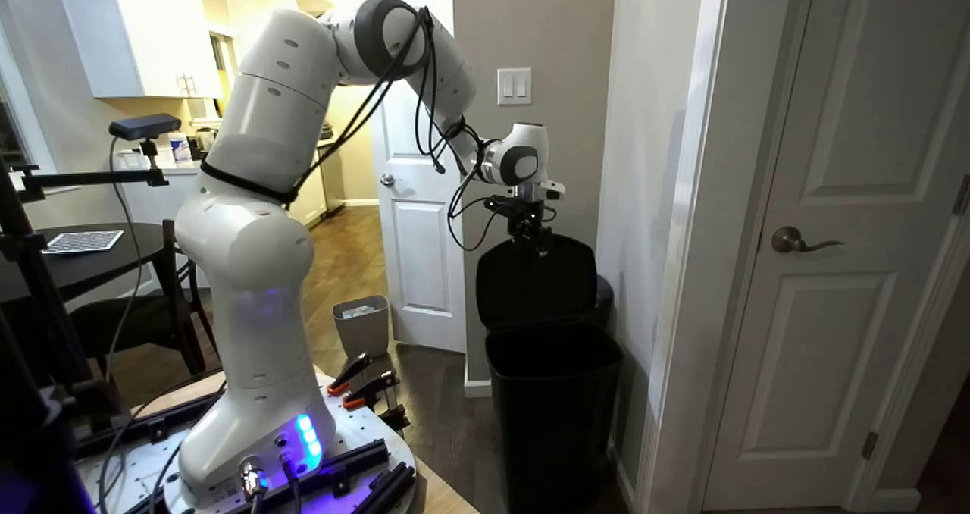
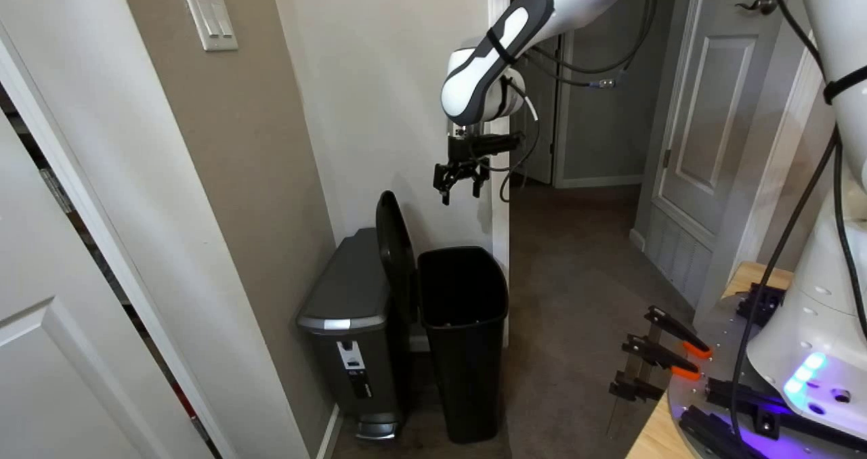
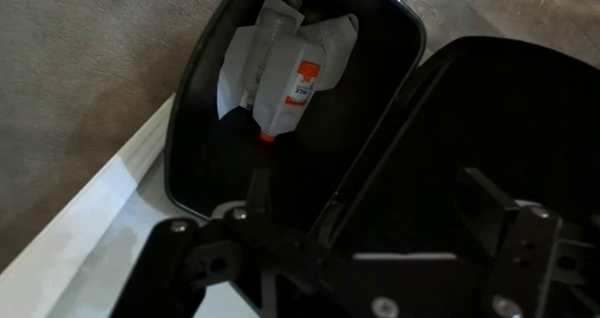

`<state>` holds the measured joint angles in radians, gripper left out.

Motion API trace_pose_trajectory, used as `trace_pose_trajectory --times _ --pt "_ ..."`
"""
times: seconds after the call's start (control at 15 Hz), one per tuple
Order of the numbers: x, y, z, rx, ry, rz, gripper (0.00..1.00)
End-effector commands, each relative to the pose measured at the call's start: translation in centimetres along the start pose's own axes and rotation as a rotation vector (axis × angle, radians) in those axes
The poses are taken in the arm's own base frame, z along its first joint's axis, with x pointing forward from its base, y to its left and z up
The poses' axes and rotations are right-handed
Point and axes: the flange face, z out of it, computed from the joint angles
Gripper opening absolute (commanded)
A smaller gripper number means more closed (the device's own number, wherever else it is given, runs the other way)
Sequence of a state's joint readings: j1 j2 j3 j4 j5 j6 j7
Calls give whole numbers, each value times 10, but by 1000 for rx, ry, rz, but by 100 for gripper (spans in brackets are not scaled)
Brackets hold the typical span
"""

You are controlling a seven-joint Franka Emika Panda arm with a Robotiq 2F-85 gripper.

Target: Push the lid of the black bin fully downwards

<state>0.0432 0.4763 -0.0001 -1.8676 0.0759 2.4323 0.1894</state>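
The black bin stands open against the wall; it also shows in an exterior view and the wrist view. Its lid stands raised at the hinge, tilted slightly back from the opening; it also shows in an exterior view and the wrist view. My gripper is open and empty, pointing down above the bin opening, apart from the lid. In an exterior view the gripper overlaps the lid's top edge. In the wrist view its fingers are spread wide.
A grey pedal bin stands right behind the raised lid. The white wall is close to both bins. A milk jug, a clear bottle and papers lie inside the black bin. A small grey wastebasket stands by the door.
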Motion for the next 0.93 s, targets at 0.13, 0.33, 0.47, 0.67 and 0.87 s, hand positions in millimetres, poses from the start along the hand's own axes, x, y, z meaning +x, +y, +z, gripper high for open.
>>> trace_pose_trajectory --times 0.13,0.33,0.47,0.67,0.87 --pt "29 -97 22 27 -7 -115 100" --pt "38 -137 32 26 -31 -176 100" --pt "45 -156 29 51 -10 -199 100" --pt "56 -174 26 53 20 -210 100" --pt "63 -180 30 18 19 -202 100"
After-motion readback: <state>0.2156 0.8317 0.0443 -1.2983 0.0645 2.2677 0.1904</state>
